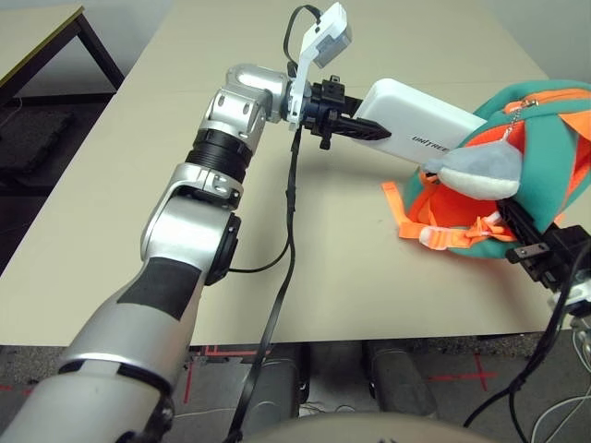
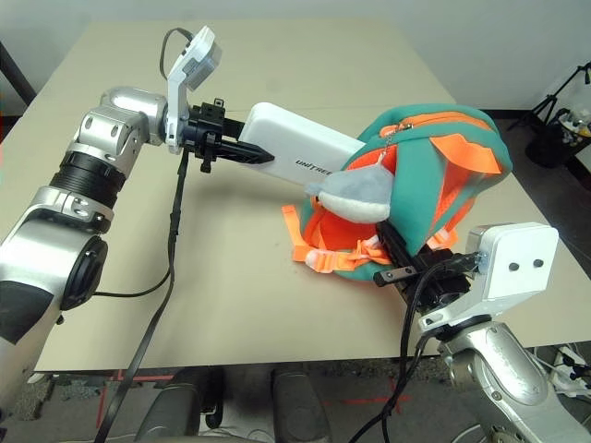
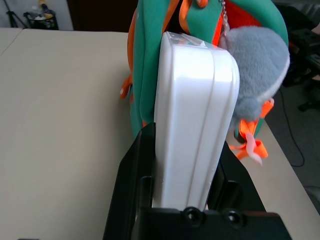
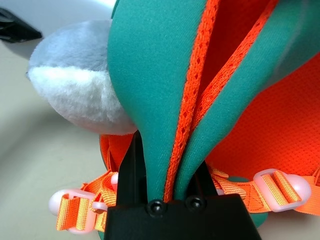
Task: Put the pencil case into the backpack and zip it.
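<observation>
Left gripper is clamped on one end of the pencil case, its black fingers pressing the two broad faces of the white case. Case is held off the table, slanted, with its far end touching the backpack at the edge of the teal panel. In the left wrist view the far end of the case lies against the teal fabric beside the orange lining; whether that end is inside the opening cannot be told. Most of the case is outside the backpack. Black lettering on the case faces the robot, near the backpack end.

Right gripper is clamped on a fold of the backpack's teal fabric with its orange mesh edging, holding that panel up. Backpack stands on the table at the robot's right, its orange interior showing below the lifted teal panel. What lies inside cannot be made out.

Grey plush shark charm hangs from a chain in front of the backpack, beside the lettered face of the case near its far end. Orange straps with pale buckles lie on the table at the backpack's base.
</observation>
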Controlling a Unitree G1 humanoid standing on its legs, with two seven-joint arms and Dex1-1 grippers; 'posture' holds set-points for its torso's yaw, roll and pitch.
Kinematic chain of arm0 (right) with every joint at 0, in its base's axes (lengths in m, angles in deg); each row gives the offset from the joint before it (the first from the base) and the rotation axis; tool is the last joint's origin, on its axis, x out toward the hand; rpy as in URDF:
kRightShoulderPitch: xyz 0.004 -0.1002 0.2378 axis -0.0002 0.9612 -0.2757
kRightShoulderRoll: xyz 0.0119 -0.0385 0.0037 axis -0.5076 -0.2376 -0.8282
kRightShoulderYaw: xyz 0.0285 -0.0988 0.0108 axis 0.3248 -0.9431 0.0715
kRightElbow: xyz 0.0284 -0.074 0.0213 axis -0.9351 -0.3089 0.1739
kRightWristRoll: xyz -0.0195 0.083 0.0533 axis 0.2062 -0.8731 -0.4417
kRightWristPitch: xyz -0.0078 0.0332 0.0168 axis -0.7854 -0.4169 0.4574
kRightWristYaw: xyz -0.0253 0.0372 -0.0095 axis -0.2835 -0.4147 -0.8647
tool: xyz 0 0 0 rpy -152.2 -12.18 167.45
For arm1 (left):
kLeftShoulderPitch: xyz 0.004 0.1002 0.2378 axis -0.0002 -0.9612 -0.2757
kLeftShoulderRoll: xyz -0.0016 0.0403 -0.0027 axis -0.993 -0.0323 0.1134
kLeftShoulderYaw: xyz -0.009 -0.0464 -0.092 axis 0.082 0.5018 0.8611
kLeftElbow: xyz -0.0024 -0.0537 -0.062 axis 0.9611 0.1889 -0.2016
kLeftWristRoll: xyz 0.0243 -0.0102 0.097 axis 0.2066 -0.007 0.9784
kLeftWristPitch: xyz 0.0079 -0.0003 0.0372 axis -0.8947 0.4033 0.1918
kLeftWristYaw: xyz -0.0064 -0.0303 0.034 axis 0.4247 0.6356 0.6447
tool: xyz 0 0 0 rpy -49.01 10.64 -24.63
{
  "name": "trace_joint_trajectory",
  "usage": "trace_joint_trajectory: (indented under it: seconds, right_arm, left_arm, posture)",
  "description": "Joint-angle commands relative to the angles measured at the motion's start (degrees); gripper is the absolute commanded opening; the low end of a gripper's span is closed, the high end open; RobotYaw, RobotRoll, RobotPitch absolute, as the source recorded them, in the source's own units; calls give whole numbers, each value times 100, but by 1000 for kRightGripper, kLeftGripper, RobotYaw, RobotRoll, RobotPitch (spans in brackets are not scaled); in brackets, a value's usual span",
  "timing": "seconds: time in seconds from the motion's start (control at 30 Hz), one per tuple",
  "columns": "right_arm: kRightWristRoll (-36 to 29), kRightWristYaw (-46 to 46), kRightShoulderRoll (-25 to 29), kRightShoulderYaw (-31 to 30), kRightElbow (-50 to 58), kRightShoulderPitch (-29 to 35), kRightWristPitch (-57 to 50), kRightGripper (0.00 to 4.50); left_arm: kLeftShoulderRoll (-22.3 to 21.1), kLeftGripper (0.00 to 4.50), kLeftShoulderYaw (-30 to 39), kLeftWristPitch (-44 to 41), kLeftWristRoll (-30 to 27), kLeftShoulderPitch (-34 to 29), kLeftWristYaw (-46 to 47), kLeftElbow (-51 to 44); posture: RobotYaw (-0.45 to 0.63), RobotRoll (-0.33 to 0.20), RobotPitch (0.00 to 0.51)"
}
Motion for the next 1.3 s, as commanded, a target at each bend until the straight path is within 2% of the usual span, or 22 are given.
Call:
trace_joint_trajectory:
  seconds: [0.03,0.2,0.5,0.97,1.3]
  right_arm:
    - [7,156,-2,-124,-30,-11,-105,213]
    - [21,293,17,-105,-150,-89,-146,213]
    - [106,396,-39,-152,-222,-236,-207,213]
    - [304,398,-244,-343,-193,-271,-210,213]
    - [382,418,-302,-430,-214,-390,-248,213]
  left_arm:
    - [-149,1361,270,-6,-90,324,26,24]
    - [-138,1361,213,-88,-58,266,-26,-99]
    - [314,1361,-150,-193,93,-325,-43,-442]
    - [900,1361,-153,388,482,-21,366,886]
    - [1237,1361,-189,633,714,-24,552,1367]
  posture:
    - [-207,0,148]
    - [-195,0,144]
    - [-206,0,144]
    - [-221,0,147]
    - [-227,0,148]
